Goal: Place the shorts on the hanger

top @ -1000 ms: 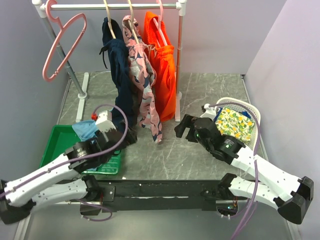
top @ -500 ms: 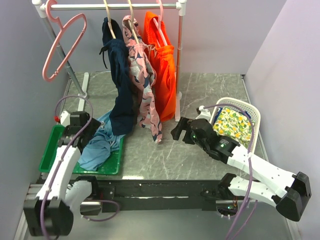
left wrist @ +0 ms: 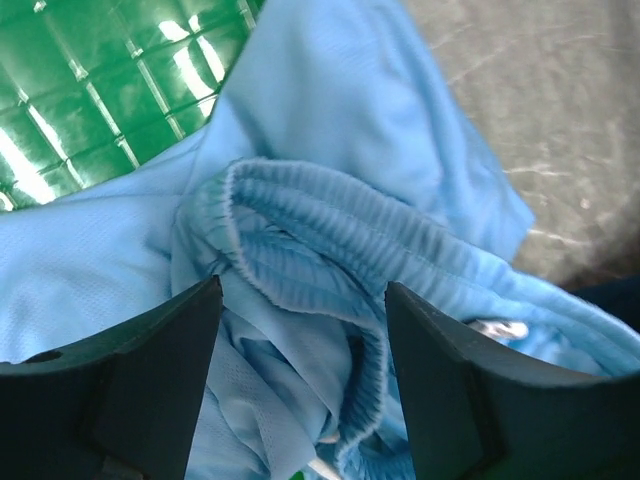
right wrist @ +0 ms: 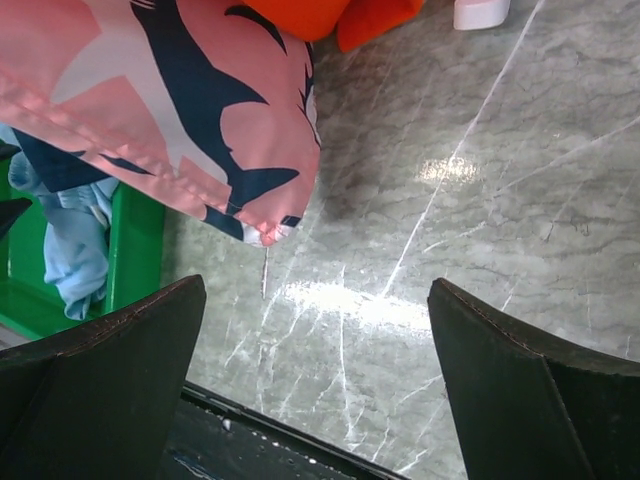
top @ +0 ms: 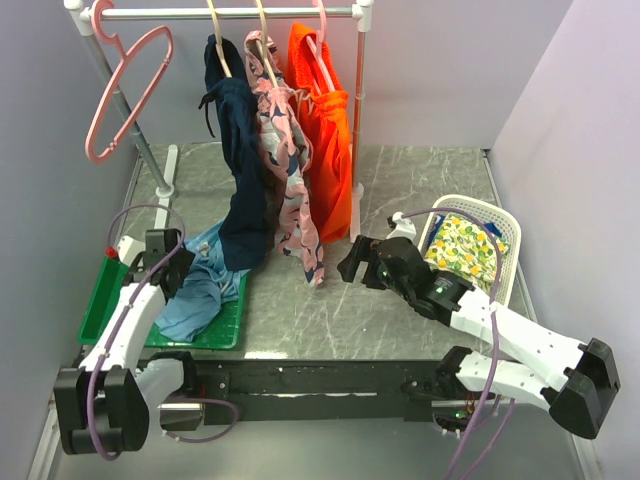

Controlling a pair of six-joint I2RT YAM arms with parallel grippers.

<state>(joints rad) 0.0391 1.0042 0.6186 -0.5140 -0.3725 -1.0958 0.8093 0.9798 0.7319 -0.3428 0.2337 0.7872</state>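
Observation:
The bare pink hanger [top: 125, 95] hangs tilted from the left end of the rack. Light blue shorts [top: 200, 285] lie crumpled on the green tray [top: 100, 300]. My left gripper [top: 170, 262] is open just above them. In the left wrist view the ribbed waistband of the shorts [left wrist: 330, 170] lies between and beyond the spread jaws of this gripper [left wrist: 303, 300]. My right gripper [top: 358, 262] is open and empty above the table, right of the hanging clothes. It also shows in the right wrist view [right wrist: 315, 300].
The rack rail [top: 230, 13] carries navy shorts [top: 240, 170], pink patterned shorts [top: 290, 180] and orange shorts [top: 325, 130]. A white basket [top: 505, 235] with a yellow floral cloth [top: 465, 245] stands at the right. The rack's foot [right wrist: 480, 12] is ahead of my right gripper.
My left arm has swung from beside the navy shorts back to the tray's left side, and the blue shorts now lie spread out. My right gripper has shifted slightly left.

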